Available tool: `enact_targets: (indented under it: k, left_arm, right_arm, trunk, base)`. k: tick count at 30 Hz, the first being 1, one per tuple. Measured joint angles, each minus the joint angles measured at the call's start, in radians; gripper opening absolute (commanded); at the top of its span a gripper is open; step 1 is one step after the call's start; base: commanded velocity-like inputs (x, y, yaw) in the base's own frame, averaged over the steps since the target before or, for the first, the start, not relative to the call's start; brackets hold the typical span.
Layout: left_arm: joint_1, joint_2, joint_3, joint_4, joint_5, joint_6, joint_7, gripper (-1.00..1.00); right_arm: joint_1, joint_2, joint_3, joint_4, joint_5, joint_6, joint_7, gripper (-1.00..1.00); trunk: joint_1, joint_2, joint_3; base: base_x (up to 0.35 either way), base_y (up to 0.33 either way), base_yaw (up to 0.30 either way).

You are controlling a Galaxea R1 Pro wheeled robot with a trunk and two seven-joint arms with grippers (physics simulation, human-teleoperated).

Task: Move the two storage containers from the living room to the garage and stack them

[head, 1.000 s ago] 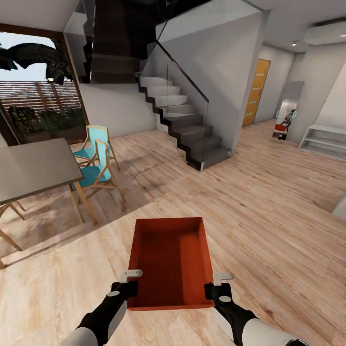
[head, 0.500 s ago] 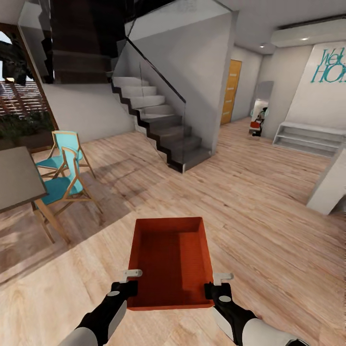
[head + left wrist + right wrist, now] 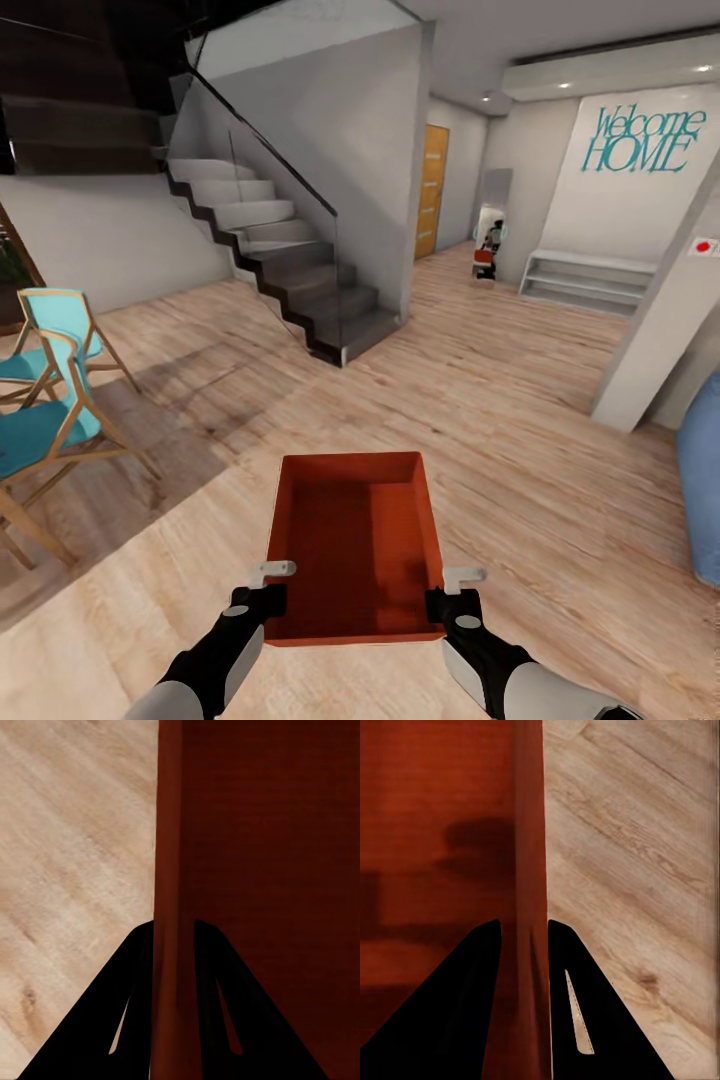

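Head view: one orange-red storage container (image 3: 355,545) rides above the wood-plank floor (image 3: 530,400), the left claw (image 3: 262,592) and right claw (image 3: 455,598) each clamped on a side wall (empty inside). Carrying step; next, finding the garage.

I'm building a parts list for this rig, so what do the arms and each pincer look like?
Both arms have glossy light grey forearm shells ending in black wrist sections with a small pale round mark. The left pincer and right pincer have black bodies and a small light grey bracket-like piece at the top. In the wrist views the fingers are flat black wedges with narrow slots. No cables show.
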Motion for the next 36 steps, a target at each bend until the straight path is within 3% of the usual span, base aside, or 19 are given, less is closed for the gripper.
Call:
enact_targets:
  k: [20,36]
  left_arm:
    - [0.0,-0.001,0.0,0.0,0.0,0.0,0.002,-1.0]
    - [0.0,-0.001,0.0,-0.001,0.0,0.0,0.002,-1.0]
  right_arm:
    - [0.0,-0.001,0.0,0.0,0.0,0.0,0.002,-1.0]
    - [0.0,-0.001,0.0,-0.001,0.0,0.001,0.002,-1.0]
  trunk:
    - [0.0,0.0,0.0]
    - [0.0,0.0,0.0]
  base:
    - [0.322,0.0,-0.26]
    - [0.322,0.0,-0.02]
